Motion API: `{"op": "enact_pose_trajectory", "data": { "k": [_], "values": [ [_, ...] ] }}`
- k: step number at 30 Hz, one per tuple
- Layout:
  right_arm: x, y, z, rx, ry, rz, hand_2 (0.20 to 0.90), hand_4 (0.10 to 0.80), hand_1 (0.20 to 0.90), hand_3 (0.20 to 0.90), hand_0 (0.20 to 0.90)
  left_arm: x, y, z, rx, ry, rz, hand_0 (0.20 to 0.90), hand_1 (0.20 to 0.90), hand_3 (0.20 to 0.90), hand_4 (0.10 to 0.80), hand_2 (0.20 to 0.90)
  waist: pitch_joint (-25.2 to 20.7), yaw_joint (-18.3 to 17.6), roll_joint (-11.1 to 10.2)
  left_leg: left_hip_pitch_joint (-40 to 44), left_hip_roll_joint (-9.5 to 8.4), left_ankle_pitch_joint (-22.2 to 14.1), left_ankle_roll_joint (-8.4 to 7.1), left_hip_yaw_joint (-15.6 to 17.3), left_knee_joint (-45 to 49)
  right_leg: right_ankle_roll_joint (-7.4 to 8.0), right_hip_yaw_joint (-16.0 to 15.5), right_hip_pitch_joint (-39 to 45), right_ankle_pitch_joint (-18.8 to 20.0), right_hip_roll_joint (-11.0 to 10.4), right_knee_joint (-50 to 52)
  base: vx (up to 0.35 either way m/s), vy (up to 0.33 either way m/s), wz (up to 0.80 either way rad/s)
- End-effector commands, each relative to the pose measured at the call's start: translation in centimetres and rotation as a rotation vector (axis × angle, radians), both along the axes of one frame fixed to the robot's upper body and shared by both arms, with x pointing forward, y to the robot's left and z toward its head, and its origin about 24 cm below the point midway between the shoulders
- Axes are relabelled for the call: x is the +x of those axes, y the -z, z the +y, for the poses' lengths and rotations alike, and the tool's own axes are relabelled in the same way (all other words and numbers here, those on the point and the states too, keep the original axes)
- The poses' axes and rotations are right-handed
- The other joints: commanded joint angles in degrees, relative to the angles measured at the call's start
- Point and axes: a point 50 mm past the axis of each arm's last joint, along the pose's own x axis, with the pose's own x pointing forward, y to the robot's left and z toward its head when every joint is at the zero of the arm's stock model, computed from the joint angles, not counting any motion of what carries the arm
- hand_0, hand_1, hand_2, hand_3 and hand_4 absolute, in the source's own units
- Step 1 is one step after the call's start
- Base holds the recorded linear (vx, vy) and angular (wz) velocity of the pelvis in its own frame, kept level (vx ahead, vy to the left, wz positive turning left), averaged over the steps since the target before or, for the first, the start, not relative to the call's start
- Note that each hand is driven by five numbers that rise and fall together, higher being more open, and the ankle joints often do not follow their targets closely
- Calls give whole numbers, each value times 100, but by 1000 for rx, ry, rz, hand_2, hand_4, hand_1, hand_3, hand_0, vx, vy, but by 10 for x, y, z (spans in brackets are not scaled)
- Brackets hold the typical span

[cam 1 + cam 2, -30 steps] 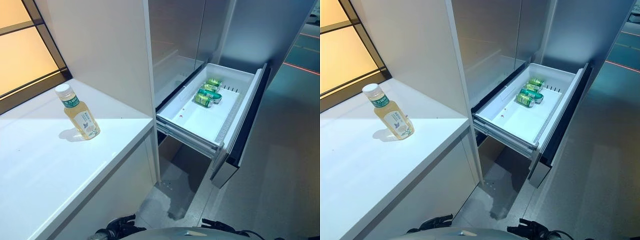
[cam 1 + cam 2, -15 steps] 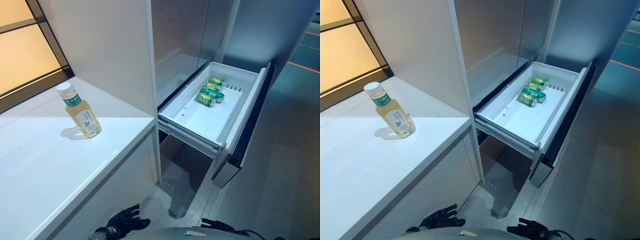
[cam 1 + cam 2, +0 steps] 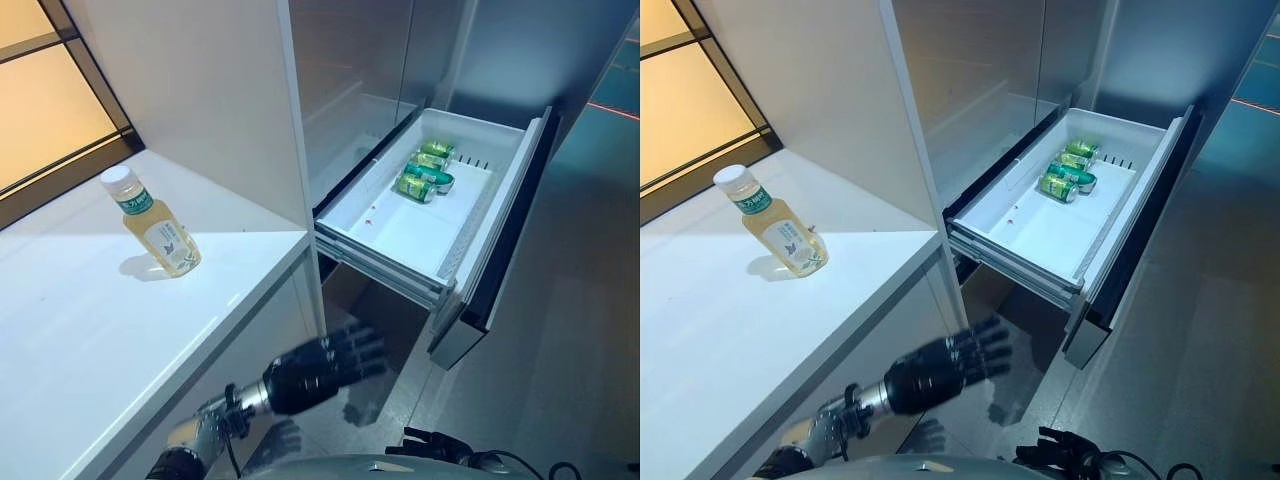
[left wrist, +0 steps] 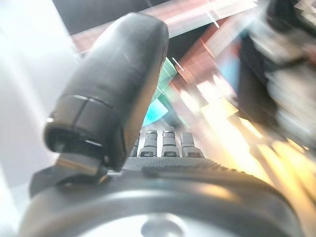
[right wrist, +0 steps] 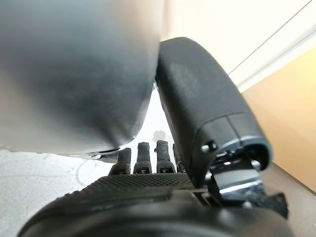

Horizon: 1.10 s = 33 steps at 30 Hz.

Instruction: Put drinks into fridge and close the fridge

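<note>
One bottle [image 3: 152, 224] waits on the counter [image 3: 90, 330] at left; the drawer [image 3: 425, 215] upper right stands open for it. Left hand [image 3: 318, 366], low centre, is spread, empty.

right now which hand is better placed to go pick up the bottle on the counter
Left. The left hand is raised with fingers spread, level with the counter top on the bottle side. The right hand hangs low at the view's bottom edge.

A bottle [image 3: 152, 222] stands alone on the white desk [image 3: 90, 330], open room all around it. Right of the desk, a pulled-out fridge drawer [image 3: 425, 205] juts over the floor; cans [image 3: 423, 176] fill its far end, its near half bare.
</note>
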Motion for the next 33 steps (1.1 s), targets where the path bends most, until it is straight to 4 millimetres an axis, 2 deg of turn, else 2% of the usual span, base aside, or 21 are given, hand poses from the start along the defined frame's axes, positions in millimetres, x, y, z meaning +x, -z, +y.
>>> {"op": "enact_pose_trajectory", "data": {
  "k": [1,3,5,7,8,11,14,16,19,23,28,33],
  "values": [
    [-7,3,3,5,-4,30,900,800,900,900,900,30,-91,-14,-474,-8,-350,900,900,900,800,900,-141,179,-96,-133,-30,-336,-11,171,12,406,-220,-174,-68,-253,386,-3,-56,8],
    [-6,4,10,8,-7,27,900,800,900,900,900,36,-127,-12,-452,-132,-468,900,900,900,800,900,-134,191,-98,-125,-29,-341,-10,130,12,390,-249,-161,-95,-246,401,-8,-36,10],
    [-5,5,13,8,-9,24,900,800,900,900,900,41,-146,-2,-401,-306,-526,900,900,900,800,900,-121,204,-95,-110,-36,-345,2,89,12,385,-284,-135,-116,-251,400,-9,-13,7],
    [-9,6,17,6,-4,25,900,800,900,900,900,46,-164,25,-304,-614,-630,900,900,900,800,900,-145,252,-86,-99,-50,-359,15,34,12,381,-343,-96,-153,-257,391,-5,-8,9],
    [-11,7,18,5,0,26,900,800,900,900,900,43,-173,39,-233,-799,-733,900,900,900,800,900,-155,278,-85,-89,-57,-365,17,2,12,375,-380,-67,-171,-257,382,6,-8,10],
    [-20,9,20,4,17,38,900,800,900,900,900,24,-203,70,-97,-1188,-966,900,900,900,800,900,-223,399,-93,-81,-79,-379,19,-111,12,351,-509,19,-234,-254,337,22,-11,13],
    [-27,10,22,5,20,51,900,800,900,900,900,4,-225,82,26,-1533,-1141,900,900,900,800,900,-315,509,-120,-98,-101,-388,10,-226,12,314,-611,64,-304,-246,325,31,-16,21],
    [-29,11,25,8,14,56,900,800,900,900,900,-1,-232,84,89,-1666,-1177,900,900,900,800,900,-354,553,-137,-110,-105,-384,2,-278,12,294,-660,70,-346,-244,346,21,-19,21],
    [-30,11,27,13,5,62,900,800,900,900,900,1,-239,87,166,-1776,-1176,900,900,900,800,900,-396,599,-156,-127,-104,-369,-5,-335,12,271,-713,64,-399,-245,397,13,-16,24],
    [-30,11,29,12,-26,71,900,800,900,900,900,13,-242,97,328,-1916,-1086,900,900,900,800,900,-423,669,-153,-149,-93,-329,-20,-420,12,239,-766,60,-471,-248,477,7,-5,25],
    [-24,10,26,13,-38,59,900,800,900,900,900,22,-235,109,443,-1958,-971,900,900,900,800,900,-401,733,-158,-176,-81,-286,-49,-483,12,231,-818,67,-488,-253,493,-4,-2,2],
    [-13,8,26,14,-46,49,900,800,900,900,900,27,-217,120,578,-1942,-870,900,900,900,800,900,-322,815,-175,-202,-53,-226,-95,-555,12,204,-863,78,-487,-237,499,-27,-8,13]
  ]
}}
